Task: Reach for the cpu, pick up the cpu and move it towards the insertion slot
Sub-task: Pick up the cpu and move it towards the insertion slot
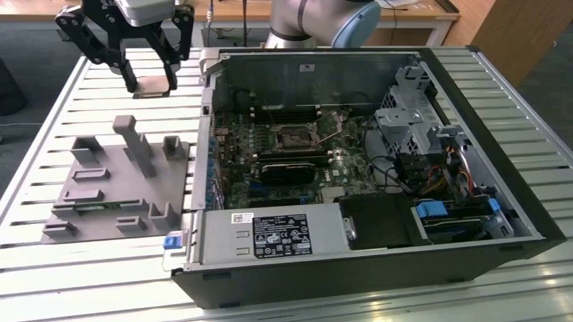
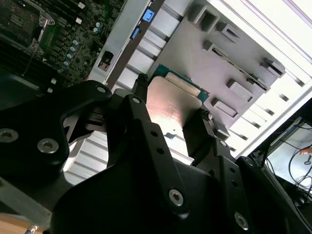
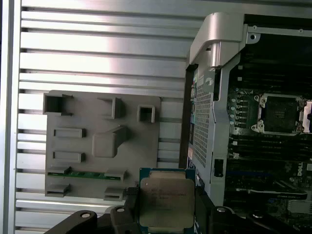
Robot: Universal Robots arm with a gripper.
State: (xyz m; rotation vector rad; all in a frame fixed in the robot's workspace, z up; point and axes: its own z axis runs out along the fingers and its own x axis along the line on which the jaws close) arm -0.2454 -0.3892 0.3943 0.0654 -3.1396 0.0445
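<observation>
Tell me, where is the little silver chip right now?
The cpu sits between the gripper fingers, lifted above the slatted table at the exterior view's left, beside the open computer case.

Print marks the white label (image 1: pixel 279 236) on the power supply (image 1: pixel 268 235) and the cpu (image 3: pixel 166 201) lid, none of it legible.

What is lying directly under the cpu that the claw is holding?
The claw holds the cpu in the air. Beneath it lie the slatted metal table and an edge of the grey fixture plate. The cpu's own underside is hidden.
</observation>
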